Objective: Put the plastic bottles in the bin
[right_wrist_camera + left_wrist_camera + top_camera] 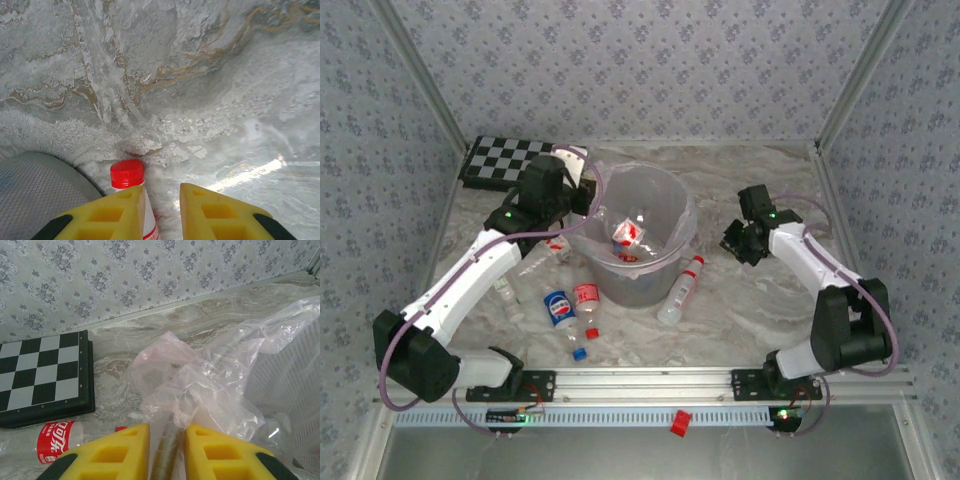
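Marbled grey desk (760, 300), floral-papered walls (640, 60) on three sides, chequered board (505, 160) at far left. Left fingers (125, 450) clamped on bin (645, 285) rim; right fingers (210, 215) part open, empty, near red-capped bottle (127, 173) lying just beside the bin. One bottle (628, 238) inside bin, more bottles (560, 308) on desk in front.

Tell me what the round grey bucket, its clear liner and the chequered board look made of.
The round grey bucket: likely plastic, matt, textured wall. The thin clear liner: plastic film, glossy, crinkled. The flat chequered board: unclear, maybe plastic or wood; black-and-white squares.
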{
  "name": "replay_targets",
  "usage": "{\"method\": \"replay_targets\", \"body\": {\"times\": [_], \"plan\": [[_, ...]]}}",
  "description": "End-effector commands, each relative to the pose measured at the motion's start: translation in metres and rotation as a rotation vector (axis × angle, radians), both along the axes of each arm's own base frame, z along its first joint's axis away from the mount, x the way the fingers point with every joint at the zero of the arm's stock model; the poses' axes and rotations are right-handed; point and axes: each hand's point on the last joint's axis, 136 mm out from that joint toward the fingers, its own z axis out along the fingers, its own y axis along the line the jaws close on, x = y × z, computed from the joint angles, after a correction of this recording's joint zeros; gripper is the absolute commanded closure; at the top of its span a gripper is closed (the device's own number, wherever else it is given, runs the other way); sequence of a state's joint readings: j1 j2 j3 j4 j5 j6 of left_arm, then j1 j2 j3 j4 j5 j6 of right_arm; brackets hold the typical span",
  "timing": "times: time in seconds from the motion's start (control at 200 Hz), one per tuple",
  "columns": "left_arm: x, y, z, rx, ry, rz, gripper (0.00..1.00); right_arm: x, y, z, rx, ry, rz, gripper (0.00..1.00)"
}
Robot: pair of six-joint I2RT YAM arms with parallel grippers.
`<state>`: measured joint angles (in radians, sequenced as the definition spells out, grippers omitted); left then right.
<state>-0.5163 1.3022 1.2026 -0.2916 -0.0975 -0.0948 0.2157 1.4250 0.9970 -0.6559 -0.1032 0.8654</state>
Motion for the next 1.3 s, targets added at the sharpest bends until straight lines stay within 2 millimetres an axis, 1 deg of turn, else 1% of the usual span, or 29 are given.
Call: {"method": "replay_targets", "body": {"times": [0.0,0.075,0.12,0.185,0.26,0.315,0.365,0.375,0.4,0.45,0.525,0.54,0.575,0.74,0.835,0.96,1.084,1.164,1.174,1.194,1.209,1.229,1.239,1.264,1.284,1.294], "plan": [[-0.008,0.005,-0.016,0.033,0.075,0.007,0.76,-0.015,-0.009,0.003,-0.042,0.015,0.013,0.75],[-0.008,0.005,-0.016,0.032,0.075,0.006,0.76,-0.019,-0.001,0.002,-0.007,0.018,0.026,0.72],[-0.008,0.005,-0.017,0.031,0.079,0.005,0.76,-0.022,0.008,-0.003,0.009,0.026,0.046,0.67],[-0.009,0.004,-0.016,0.028,0.078,0.0,0.76,-0.028,0.02,-0.012,0.014,0.051,0.084,0.51],[-0.009,0.004,-0.015,0.027,0.076,0.001,0.76,-0.033,0.027,-0.023,-0.017,0.081,0.115,0.35],[-0.009,0.006,-0.015,0.031,0.071,0.008,0.76,-0.035,0.032,-0.029,-0.028,0.094,0.116,0.17],[-0.008,0.007,-0.015,0.037,0.07,0.011,0.76,-0.035,0.039,-0.033,-0.016,0.101,0.117,0.02],[-0.008,0.007,-0.016,0.038,0.071,0.012,0.76,-0.034,0.04,-0.034,-0.013,0.103,0.116,0.01],[-0.008,0.007,-0.016,0.037,0.07,0.013,0.76,-0.034,0.043,-0.036,-0.004,0.106,0.118,0.0],[-0.008,0.006,-0.017,0.038,0.074,0.009,0.76,-0.03,0.051,-0.039,0.012,0.106,0.128,0.0],[-0.007,0.005,-0.019,0.039,0.081,0.005,0.76,-0.032,0.059,-0.049,0.007,0.139,0.144,0.0],[-0.008,0.005,-0.019,0.039,0.082,0.003,0.76,-0.027,0.062,-0.05,0.013,0.126,0.147,0.0],[-0.007,0.004,-0.02,0.04,0.084,0.003,0.76,-0.025,0.066,-0.054,0.017,0.132,0.154,0.0],[-0.007,0.006,-0.022,0.047,0.084,0.01,0.76,-0.017,0.089,-0.072,0.101,0.157,0.157,0.07],[-0.007,0.005,-0.021,0.043,0.085,0.007,0.76,-0.013,0.093,-0.079,0.113,0.162,0.149,0.13],[-0.008,0.006,-0.018,0.041,0.079,0.007,0.76,-0.011,0.087,-0.082,0.084,0.164,0.146,0.24],[-0.008,0.006,-0.019,0.042,0.079,0.008,0.76,-0.012,0.074,-0.076,0.047,0.15,0.136,0.38],[-0.007,0.005,-0.021,0.043,0.085,0.007,0.76,-0.013,0.062,-0.068,0.039,0.133,0.122,0.46],[-0.007,0.005,-0.022,0.045,0.087,0.007,0.76,-0.013,0.061,-0.066,0.039,0.13,0.119,0.49],[-0.007,0.005,-0.022,0.043,0.088,0.006,0.76,-0.013,0.058,-0.064,0.038,0.122,0.118,0.52],[-0.007,0.004,-0.023,0.045,0.092,0.006,0.76,-0.013,0.055,-0.062,0.037,0.117,0.114,0.56],[-0.006,0.004,-0.023,0.044,0.092,0.004,0.76,-0.013,0.053,-0.06,0.033,0.108,0.115,0.59],[-0.007,0.003,-0.024,0.045,0.093,0.001,0.76,-0.013,0.051,-0.058,0.031,0.103,0.113,0.62],[-0.007,0.003,-0.023,0.043,0.095,0.0,0.76,-0.013,0.048,-0.055,0.029,0.095,0.108,0.66],[-0.007,0.002,-0.024,0.042,0.096,-0.001,0.76,-0.014,0.043,-0.052,0.023,0.089,0.102,0.71],[-0.007,0.002,-0.023,0.042,0.096,-0.002,0.76,-0.014,0.043,-0.052,0.022,0.087,0.101,0.72]]}}
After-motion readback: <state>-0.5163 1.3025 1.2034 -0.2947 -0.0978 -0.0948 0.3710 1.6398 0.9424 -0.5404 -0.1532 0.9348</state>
